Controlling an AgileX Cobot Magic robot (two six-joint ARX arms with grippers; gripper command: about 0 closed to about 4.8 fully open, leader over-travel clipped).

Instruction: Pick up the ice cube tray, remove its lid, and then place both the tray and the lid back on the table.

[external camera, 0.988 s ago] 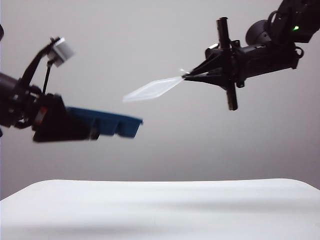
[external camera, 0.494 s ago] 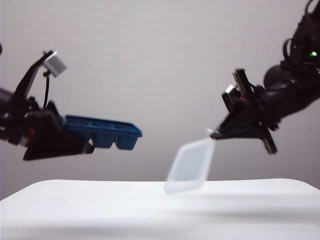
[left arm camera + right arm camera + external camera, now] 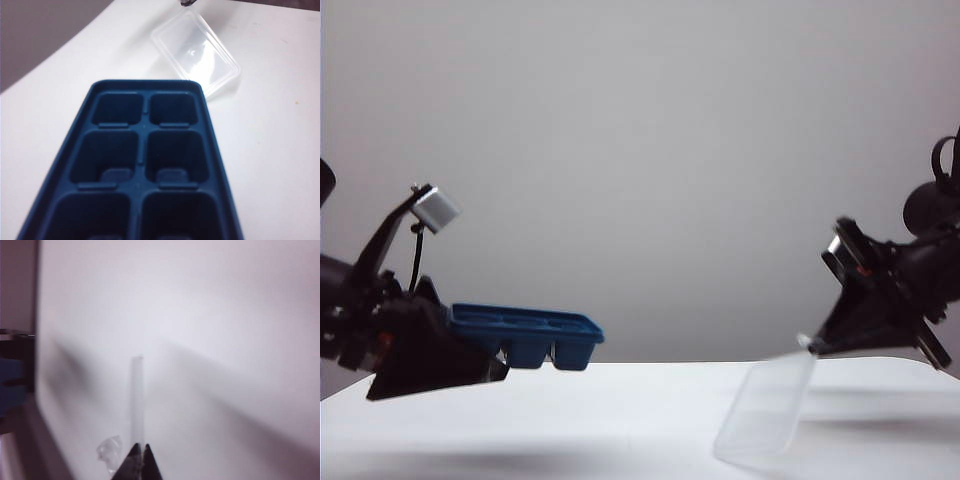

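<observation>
The dark blue ice cube tray [image 3: 525, 335] juts out level above the left end of the table [image 3: 620, 425], with my left gripper [image 3: 470, 352] shut on its near end. In the left wrist view the tray [image 3: 140, 165] shows its open compartments and hides the jaws. My right gripper [image 3: 810, 343] is low on the right, shut on the top edge of the translucent lid [image 3: 765, 410], which hangs slanting down to the tabletop. I cannot tell whether the lid touches the table. The right wrist view shows the lid [image 3: 137, 395] edge-on from the shut tips [image 3: 139, 447].
The white table [image 3: 280, 125] runs wide under both arms, with its rounded edge near the tray. In the left wrist view the lid [image 3: 197, 52] lies beyond the tray's far end. A grey wall stands behind.
My right gripper has come down and moved right with the lid, which has swung from level to hanging towards the table. The left gripper has sunk lower with the tray.
</observation>
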